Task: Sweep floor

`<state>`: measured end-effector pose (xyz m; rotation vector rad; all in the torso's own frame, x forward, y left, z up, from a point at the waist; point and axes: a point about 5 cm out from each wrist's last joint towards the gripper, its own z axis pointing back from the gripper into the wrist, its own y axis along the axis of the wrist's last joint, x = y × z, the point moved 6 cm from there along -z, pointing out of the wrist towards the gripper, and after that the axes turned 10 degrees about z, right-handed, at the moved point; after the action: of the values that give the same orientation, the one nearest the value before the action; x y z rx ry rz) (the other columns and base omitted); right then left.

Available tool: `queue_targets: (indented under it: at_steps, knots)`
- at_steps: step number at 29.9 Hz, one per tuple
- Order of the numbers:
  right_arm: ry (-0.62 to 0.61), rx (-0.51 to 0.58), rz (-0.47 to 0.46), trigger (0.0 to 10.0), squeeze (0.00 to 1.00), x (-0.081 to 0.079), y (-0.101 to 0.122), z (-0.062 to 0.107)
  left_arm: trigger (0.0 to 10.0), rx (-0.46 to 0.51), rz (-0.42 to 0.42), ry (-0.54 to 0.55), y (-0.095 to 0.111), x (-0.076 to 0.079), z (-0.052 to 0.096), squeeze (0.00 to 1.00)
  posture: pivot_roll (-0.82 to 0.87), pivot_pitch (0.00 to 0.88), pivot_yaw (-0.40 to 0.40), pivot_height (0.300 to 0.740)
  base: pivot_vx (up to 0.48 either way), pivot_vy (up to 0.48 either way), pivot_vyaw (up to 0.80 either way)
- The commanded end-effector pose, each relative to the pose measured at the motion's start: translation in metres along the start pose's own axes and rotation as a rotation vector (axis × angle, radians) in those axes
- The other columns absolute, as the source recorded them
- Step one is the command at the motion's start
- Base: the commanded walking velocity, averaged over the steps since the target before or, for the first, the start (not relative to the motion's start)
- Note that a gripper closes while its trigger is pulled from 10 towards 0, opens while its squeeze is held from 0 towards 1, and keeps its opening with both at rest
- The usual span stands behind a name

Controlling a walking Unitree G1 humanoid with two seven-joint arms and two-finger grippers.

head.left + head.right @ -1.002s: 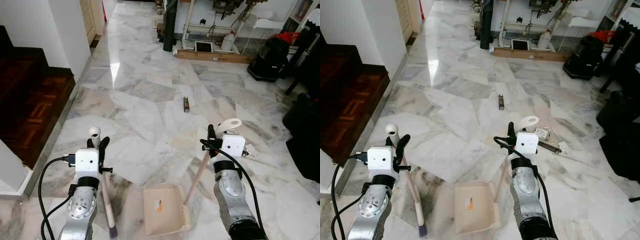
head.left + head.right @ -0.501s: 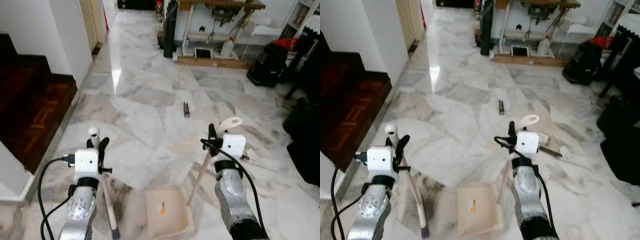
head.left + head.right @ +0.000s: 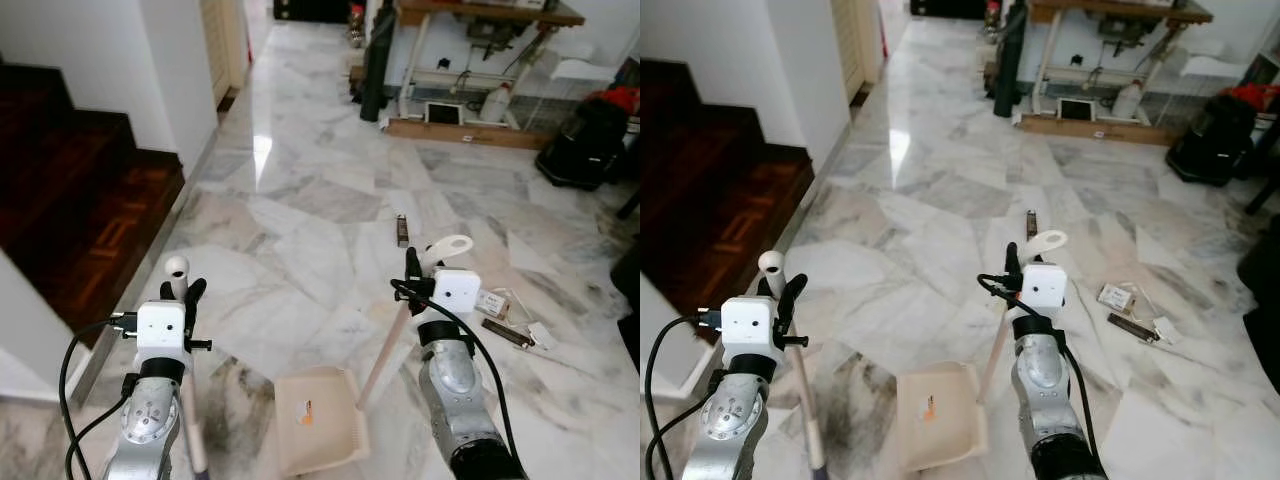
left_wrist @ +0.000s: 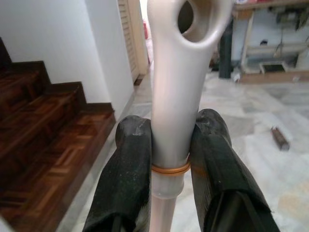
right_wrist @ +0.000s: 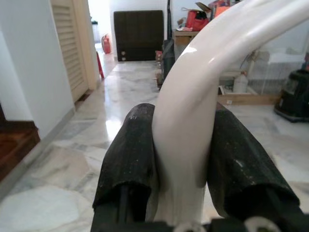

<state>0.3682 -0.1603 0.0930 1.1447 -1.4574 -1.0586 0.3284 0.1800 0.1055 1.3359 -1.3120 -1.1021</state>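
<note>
Marble floor (image 3: 300, 240), grey-veined and glossy, stretches out ahead of both grippers, and your litter lies beyond the right one: a small dark stick-like object (image 3: 402, 230) up ahead, a white card (image 3: 491, 301) and a dark bar (image 3: 507, 333) off to its outer side. Your left gripper (image 4: 166, 145) is clamped on the pale cream broom handle (image 4: 170, 96), fingers (image 4: 130, 159) pinching just above an orange band. Your right gripper (image 5: 186, 159) is squeezed around the curved white dustpan handle (image 5: 193, 106), with the beige plastic dustpan (image 3: 318, 432) resting on the floor below and between the arms. Judging from here, keep the pan lip flat and facing the debris, walk closer, then draw the broom in short strokes toward it.
</note>
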Motion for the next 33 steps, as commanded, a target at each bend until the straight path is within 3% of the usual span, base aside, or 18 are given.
queue_targets:
  at_steps: [1,33]
  knots:
    - [0.016,0.066,-0.001,10.0,0.00,-0.0067,0.0181,-0.0072,10.0,0.018,-0.019,0.016,0.0056,-0.0091,0.0002,0.00,0.11,0.015,-0.041,0.740,0.352,0.000,0.00]
    - [0.041,0.081,0.020,10.0,0.00,-0.0126,0.0219,-0.0077,10.0,0.022,-0.022,0.029,0.0078,-0.0098,-0.0009,0.00,0.11,0.055,-0.044,0.740,0.350,0.000,0.00]
